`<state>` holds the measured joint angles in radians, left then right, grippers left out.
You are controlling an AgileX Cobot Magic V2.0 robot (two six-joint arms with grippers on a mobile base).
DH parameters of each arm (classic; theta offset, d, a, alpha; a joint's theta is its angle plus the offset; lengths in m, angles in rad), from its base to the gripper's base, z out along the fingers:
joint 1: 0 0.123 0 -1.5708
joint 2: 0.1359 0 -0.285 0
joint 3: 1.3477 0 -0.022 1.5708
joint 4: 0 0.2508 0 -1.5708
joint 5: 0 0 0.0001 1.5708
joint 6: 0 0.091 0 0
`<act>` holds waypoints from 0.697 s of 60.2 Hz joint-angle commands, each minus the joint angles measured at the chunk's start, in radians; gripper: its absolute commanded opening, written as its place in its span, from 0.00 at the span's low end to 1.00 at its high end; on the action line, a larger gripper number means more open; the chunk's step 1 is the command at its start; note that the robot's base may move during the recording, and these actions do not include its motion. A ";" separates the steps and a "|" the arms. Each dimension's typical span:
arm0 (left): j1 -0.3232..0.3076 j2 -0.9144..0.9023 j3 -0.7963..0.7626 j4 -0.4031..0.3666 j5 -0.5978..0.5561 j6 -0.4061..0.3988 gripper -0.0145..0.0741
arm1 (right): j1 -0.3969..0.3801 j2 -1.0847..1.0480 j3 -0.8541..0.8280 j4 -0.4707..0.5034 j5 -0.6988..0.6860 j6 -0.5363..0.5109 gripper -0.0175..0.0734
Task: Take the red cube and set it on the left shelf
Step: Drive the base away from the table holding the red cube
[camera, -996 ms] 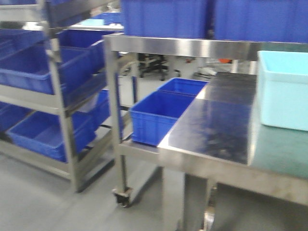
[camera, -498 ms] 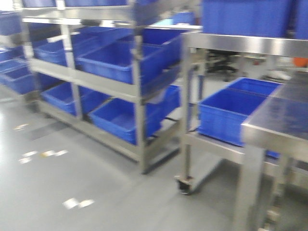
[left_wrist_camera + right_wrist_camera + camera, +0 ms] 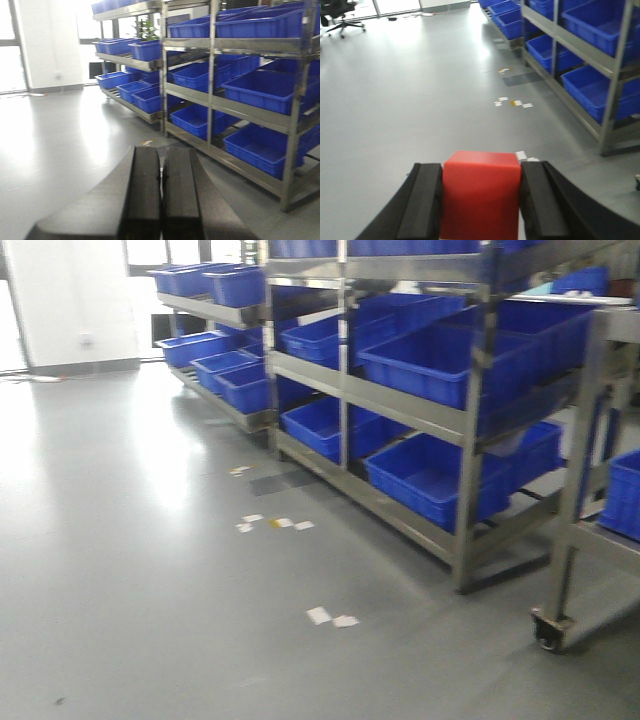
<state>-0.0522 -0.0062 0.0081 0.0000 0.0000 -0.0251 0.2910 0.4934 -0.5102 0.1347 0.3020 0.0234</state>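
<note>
**Red cube [image 3: 480, 195] clamped in right tool [image 3: 480, 170], well apart from left shelf [image 3: 400, 412]**

Long tiered steel rack along the right of the front view, receding towards bright windows. Rows of blue crates [image 3: 430, 360] on every level, tipped slightly forward. Beside it, open grey floor [image 3: 150, 540], glossy with glare. At the far right edge, leg of a wheeled steel frame [image 3: 577, 490], caster at its foot.

Right tool held low and roughly level, facing out over the floor, rack off to its right. Two black fingers [image 3: 427, 200] set apart and closed on the cube's left and right faces, pads flat against it. Left tool [image 3: 161, 150] likewise level, aimed towards the rack's near bays. Fingers pressed together side by side, only a thin seam between, nothing gripped.

Cube plain and evenly red, matte, with flat top and front faces in sight and softly rounded edges. Seated square in the grip, not tilted. Carried in the air over the floor, touching nothing but the two pads.

Smallest of all: white paper scraps [image 3: 330, 618] scattered on the floor near the rack's foot, one yellowish bit among them.
</note>
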 commanded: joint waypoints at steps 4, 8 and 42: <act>0.000 -0.015 0.025 0.000 -0.083 0.000 0.28 | -0.006 0.001 -0.027 -0.005 -0.090 -0.003 0.25; 0.000 -0.015 0.025 0.000 -0.083 0.000 0.28 | -0.006 0.001 -0.027 -0.005 -0.090 -0.003 0.25; 0.000 -0.015 0.025 0.000 -0.083 0.000 0.28 | -0.006 0.001 -0.027 -0.005 -0.090 -0.003 0.25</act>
<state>-0.0522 -0.0062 0.0081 0.0000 0.0000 -0.0251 0.2910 0.4934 -0.5102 0.1347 0.3020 0.0234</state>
